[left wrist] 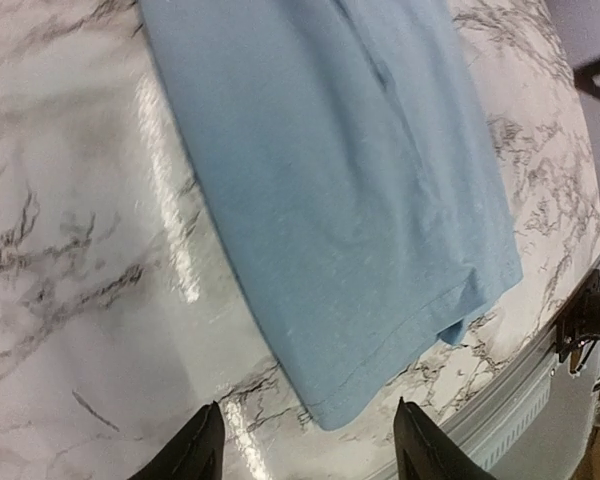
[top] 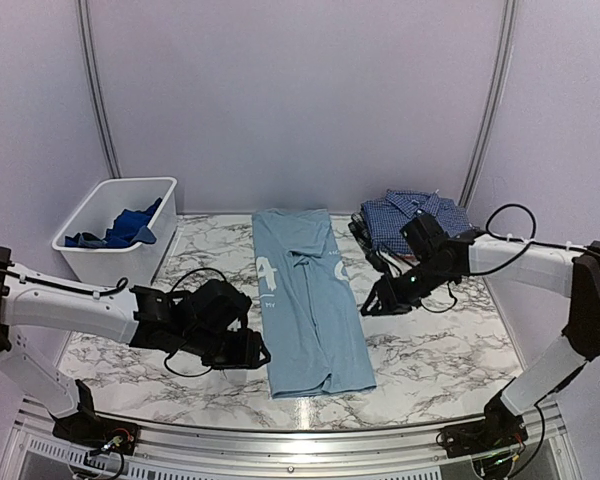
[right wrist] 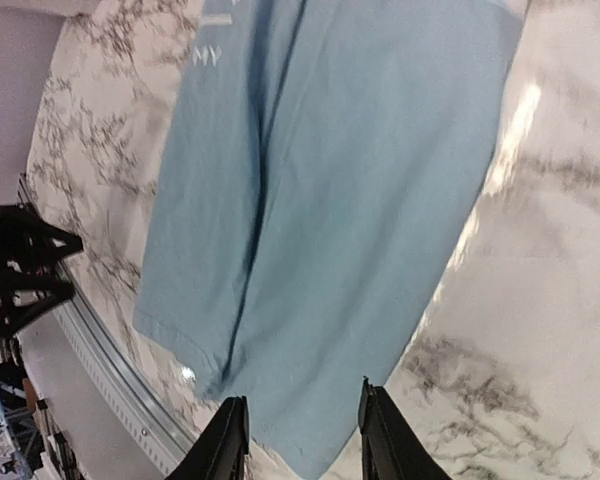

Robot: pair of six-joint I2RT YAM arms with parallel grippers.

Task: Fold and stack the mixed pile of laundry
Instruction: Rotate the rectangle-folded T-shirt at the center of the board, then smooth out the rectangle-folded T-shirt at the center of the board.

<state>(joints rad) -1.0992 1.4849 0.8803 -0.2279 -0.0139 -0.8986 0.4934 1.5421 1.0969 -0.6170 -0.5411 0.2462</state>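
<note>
Top external view: our left gripper [top: 252, 353] and right gripper [top: 372, 304], both spread and empty, flank the light blue T-shirt [top: 310, 310], which we judge narrowed ready for a crosswise fold.

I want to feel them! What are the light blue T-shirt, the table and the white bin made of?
Light blue T-shirt: soft knit cloth, probably cotton jersey; matte, it creases. Table: marble-look top, glossy; lights glare on it, maybe laminate. White bin: smooth plastic, seemingly; thin stiff walls.
</note>
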